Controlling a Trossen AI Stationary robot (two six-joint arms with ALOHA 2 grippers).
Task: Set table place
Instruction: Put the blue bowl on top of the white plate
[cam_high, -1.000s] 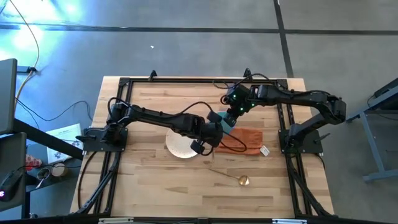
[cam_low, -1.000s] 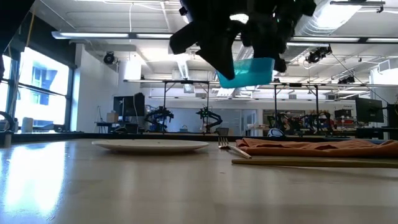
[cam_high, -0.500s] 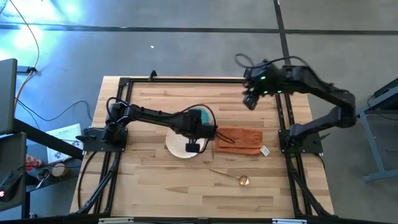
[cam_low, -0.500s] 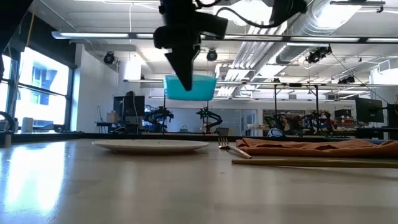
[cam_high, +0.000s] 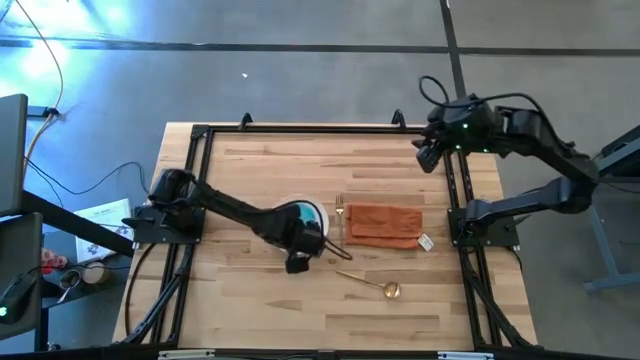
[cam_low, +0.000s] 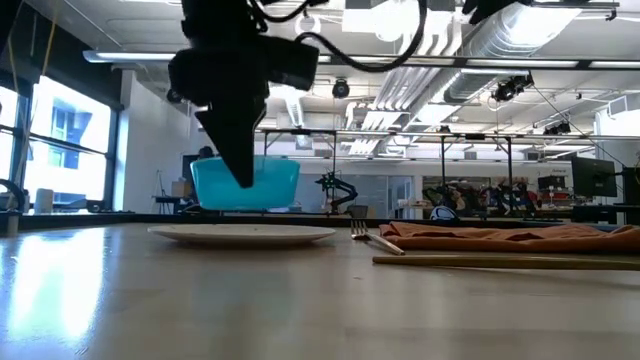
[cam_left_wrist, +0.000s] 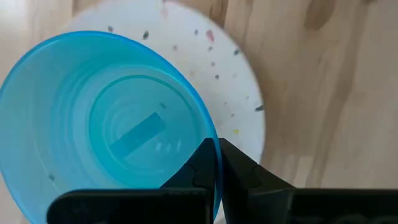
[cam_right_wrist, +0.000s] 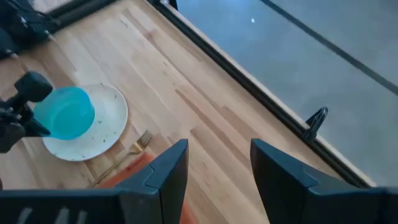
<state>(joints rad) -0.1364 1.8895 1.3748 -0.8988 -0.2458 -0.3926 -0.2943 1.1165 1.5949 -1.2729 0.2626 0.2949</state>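
Centrally, the bowl (cam_high: 308, 215) is pinched above the plate (cam_low: 242, 234) by the left claw (cam_high: 310, 238); the right claw (cam_high: 428, 157), parted and empty, is held over the bench's (cam_high: 250, 300) far right corner.

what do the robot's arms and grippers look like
Both arms are matte black jointed tubes on black base brackets, with loose black cables looping alongside. The left gripper has two thin flat black fingers. The right gripper has broad, dark, angular fingers, and a small green light glows near its wrist.
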